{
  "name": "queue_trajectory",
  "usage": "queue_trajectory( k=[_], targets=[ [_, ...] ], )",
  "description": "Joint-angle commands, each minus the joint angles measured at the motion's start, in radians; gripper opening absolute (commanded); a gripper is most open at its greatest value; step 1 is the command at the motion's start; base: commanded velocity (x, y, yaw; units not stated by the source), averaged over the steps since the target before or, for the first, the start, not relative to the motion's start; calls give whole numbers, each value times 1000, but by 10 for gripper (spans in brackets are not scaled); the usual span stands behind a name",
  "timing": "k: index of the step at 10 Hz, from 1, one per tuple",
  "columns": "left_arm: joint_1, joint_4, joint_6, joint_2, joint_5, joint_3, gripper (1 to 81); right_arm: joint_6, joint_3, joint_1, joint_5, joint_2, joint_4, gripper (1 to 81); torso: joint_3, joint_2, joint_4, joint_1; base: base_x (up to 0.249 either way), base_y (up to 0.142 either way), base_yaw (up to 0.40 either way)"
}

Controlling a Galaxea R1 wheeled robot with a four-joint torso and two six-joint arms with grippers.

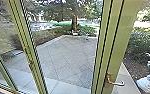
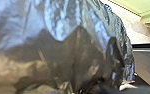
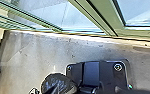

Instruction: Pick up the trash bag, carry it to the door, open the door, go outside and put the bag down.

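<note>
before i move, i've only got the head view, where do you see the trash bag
Observer: In the left wrist view: the trash bag is there close up, dark, shiny and creased.
Operator: ok, i've got the door handle on my side, where's my base
Observer: In the right wrist view, your base's dark plate is over the grey floor, on the indoor side of the green door frame.

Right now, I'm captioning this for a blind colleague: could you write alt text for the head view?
A green-framed door with a lever handle at lower right. Beyond it, a paved yard runs back to a tree, with bushes and an unclear pale shape at the right.
</note>
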Motion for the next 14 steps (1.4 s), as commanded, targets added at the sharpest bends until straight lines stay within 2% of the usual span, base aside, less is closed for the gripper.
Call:
queue_trajectory(
  k=[1,3,5,9,14],
  targets=[
    [-32,-4,3,1,67,9,10,87,-55,248,-259,-87,47,811,0,0,0,0,0,0,0],
    [-33,-4,1,7,66,-10,10,154,-82,372,-357,-78,34,811,0,0,0,0,0,0,0],
    [-32,-5,0,26,65,-43,10,187,-109,452,-430,-57,34,811,0,0,0,0,0,0,0],
    [-32,-4,0,46,66,-65,10,208,-214,476,-436,-6,48,811,0,0,0,0,0,0,0],
    [-33,-4,0,46,65,-65,10,318,-231,591,-439,55,50,811,0,0,0,0,0,0,0]
  ],
)
